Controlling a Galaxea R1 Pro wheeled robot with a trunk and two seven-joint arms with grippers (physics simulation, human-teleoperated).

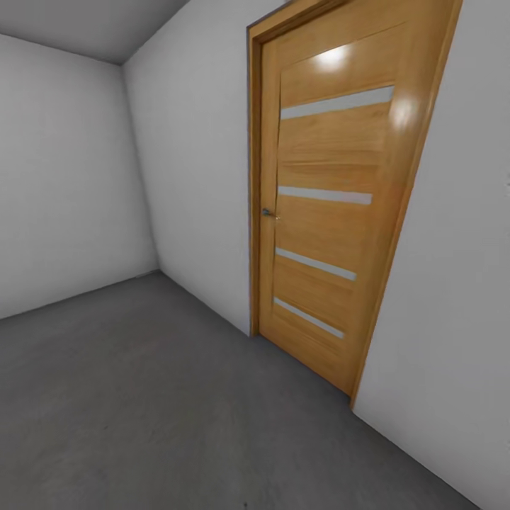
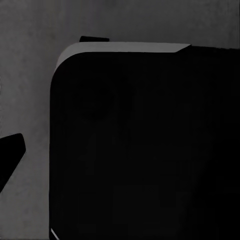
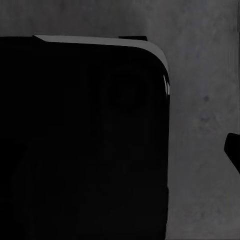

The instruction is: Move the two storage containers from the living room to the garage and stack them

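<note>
Head view shows you the garage, and nearest to you lies the floor [image 1: 163, 411], a dark grey rough surface that runs from the near edge up to the walls. On the right, a plain white wall [image 1: 453, 297] stands close to you and goes away toward the far left. In this wall sits a wooden door [image 1: 333, 212], shut in its wooden frame [image 1: 253, 177], with four pale glass slits [image 1: 336, 103] across it and a small metal handle [image 1: 268, 212] on its left edge. Two bright light spots shine on the upper part of the door. Farther, at the left, a second white wall [image 1: 64, 177] meets the first one in a corner, and above it you see a piece of the grey ceiling [image 1: 85, 25].

Your left wrist view looks down on the same grey floor [image 2: 30, 60], and a large black body with a rounded corner and a pale grey edge [image 2: 125, 48] covers most of it. A small black tip [image 2: 11, 150] comes in from one side; I cannot tell how far this claw stands open or what it holds. Your right wrist view gives a like picture: grey floor [image 3: 200, 75], a black rounded body with a pale edge [image 3: 100, 41], and a black tip [image 3: 233, 147] at the border. Here also I cannot tell the state of the claw.
</note>
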